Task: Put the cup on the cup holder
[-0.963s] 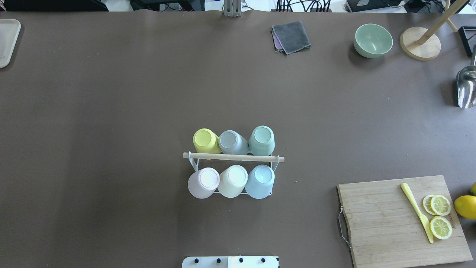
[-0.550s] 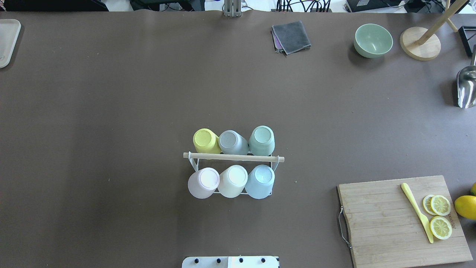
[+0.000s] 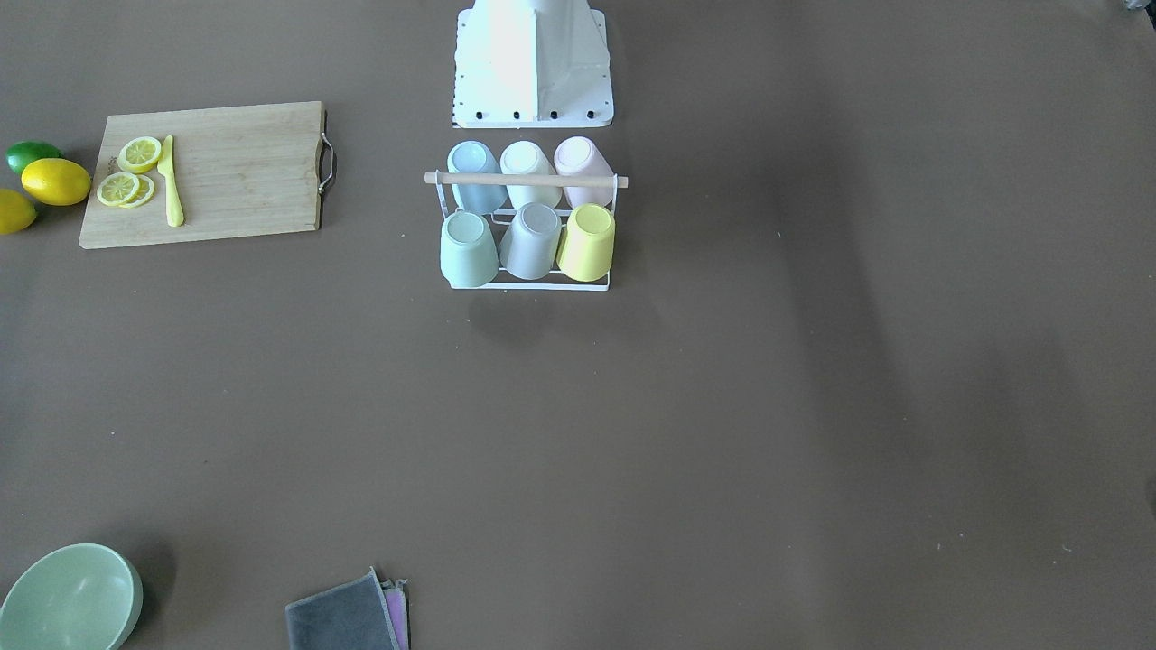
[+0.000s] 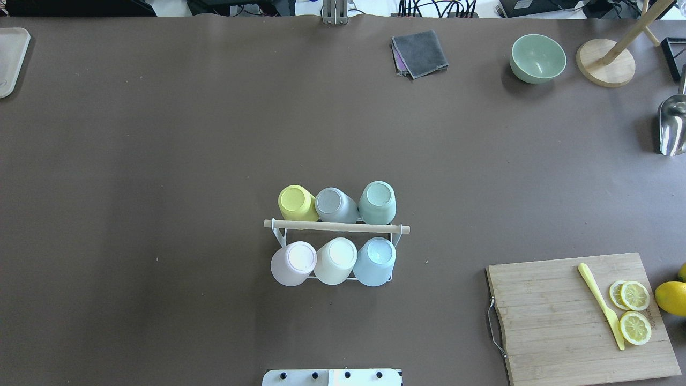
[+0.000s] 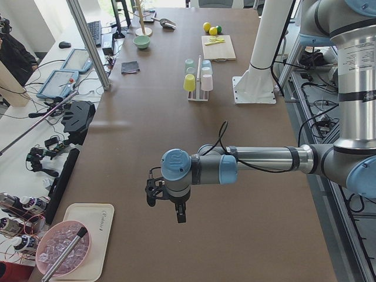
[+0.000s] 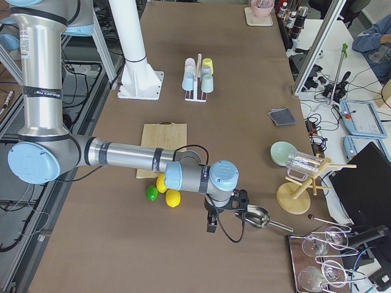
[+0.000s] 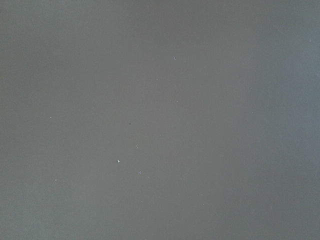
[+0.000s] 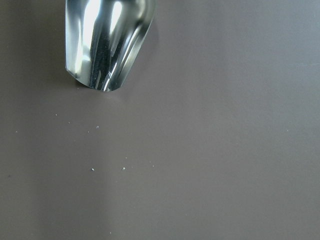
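The cup holder [image 4: 336,227], a white wire rack with a light wooden rod across its top, stands at the table's middle near the robot base; it also shows in the front-facing view [image 3: 526,180]. Several cups sit upside down on its prongs: yellow [image 4: 297,202], grey [image 4: 335,205] and green [image 4: 378,202] on the far side, pink [image 4: 293,262], cream [image 4: 336,260] and blue [image 4: 375,261] on the near side. My left gripper [image 5: 165,208] hangs over bare table far to the left. My right gripper [image 6: 215,221] hangs far to the right. I cannot tell whether either is open or shut.
A wooden cutting board [image 4: 581,316] with lemon slices and a yellow knife [image 4: 600,305] lies at the right front. A metal scoop [image 8: 105,40] lies under the right wrist. A green bowl [image 4: 537,58], a grey cloth [image 4: 419,52] and a wooden stand [image 4: 605,61] are at the back.
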Motion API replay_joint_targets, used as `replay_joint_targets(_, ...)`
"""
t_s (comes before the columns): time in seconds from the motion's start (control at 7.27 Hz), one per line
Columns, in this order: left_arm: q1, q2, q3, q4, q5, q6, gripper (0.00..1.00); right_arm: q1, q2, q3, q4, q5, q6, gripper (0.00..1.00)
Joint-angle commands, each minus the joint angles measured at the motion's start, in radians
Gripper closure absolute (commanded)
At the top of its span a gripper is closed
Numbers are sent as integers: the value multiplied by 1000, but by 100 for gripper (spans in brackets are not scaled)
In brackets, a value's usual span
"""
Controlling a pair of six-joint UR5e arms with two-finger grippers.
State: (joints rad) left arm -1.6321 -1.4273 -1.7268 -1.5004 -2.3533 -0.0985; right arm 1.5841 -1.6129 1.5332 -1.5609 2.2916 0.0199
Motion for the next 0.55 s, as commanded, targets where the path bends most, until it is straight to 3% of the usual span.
replay_joint_targets(0.0, 4, -12, -10, 32, -1, -47, 2, -1, 1, 1, -1, 0, 0, 0)
replay_joint_targets(0.41, 3, -4, -8, 34, -1, -46, 2, 1, 1, 1, 1, 0, 0, 0)
